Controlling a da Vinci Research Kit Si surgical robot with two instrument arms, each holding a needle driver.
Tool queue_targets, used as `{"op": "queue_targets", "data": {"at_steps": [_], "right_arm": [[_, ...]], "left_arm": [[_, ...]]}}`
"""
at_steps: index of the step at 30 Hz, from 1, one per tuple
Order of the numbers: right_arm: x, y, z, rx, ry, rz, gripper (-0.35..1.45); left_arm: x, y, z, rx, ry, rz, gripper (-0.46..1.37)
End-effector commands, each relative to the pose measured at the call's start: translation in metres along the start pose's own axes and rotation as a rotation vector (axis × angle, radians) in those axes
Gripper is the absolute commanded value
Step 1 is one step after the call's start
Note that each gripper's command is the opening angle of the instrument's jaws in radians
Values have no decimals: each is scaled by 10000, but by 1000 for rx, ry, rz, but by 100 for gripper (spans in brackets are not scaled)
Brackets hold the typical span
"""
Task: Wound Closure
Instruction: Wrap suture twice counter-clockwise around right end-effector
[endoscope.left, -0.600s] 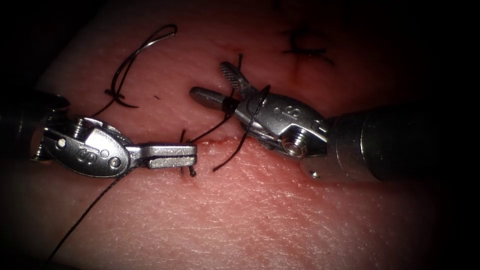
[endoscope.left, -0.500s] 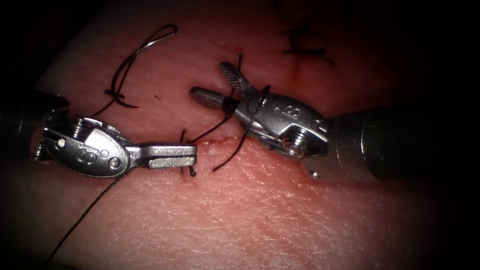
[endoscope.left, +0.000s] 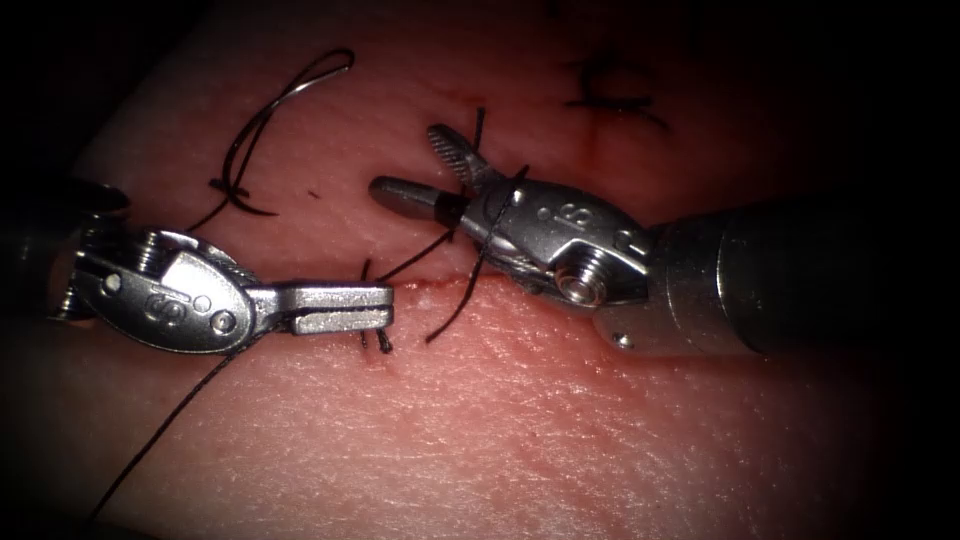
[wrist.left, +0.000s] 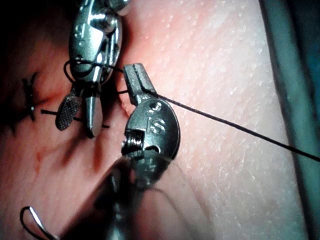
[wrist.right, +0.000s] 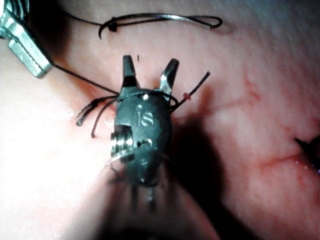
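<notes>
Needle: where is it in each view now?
Endoscope: needle lies free on the tissue, upper left, above the left tool.
Left wrist: needle behind the left tool, which is shut on thread.
Right wrist: needle beyond the right tool, jaws open, empty.
Shared landmark: thread looped round the right tool.

left gripper (endoscope.left: 385, 308): jaws closed | right gripper (endoscope.left: 405, 165): jaws spread

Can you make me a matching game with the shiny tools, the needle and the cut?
Things:
1. left tool
2. right tool
3. needle
4. cut

States:
A. lies loose on the tissue, held by nothing
B. jaws shut on the thread
C. jaws open, thread wrapped around it
D. a red line between the two tools

Pairs: 1-B, 2-C, 3-A, 4-D
</notes>
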Motion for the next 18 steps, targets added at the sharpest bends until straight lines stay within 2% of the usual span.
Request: {"op": "queue_targets", "data": {"at_steps": [1,8,18], "right_arm": [[0,-1,1,23,-19,-20,53],[-4,-10,-1,117,-44,-63,55],[-9,-29,-3,277,-45,-111,55]], "left_arm": [[5,-2,-1,-19,6,-1,-35],[30,-12,-4,-46,27,-13,-35],[51,-37,3,-134,78,-46,-35]]}}
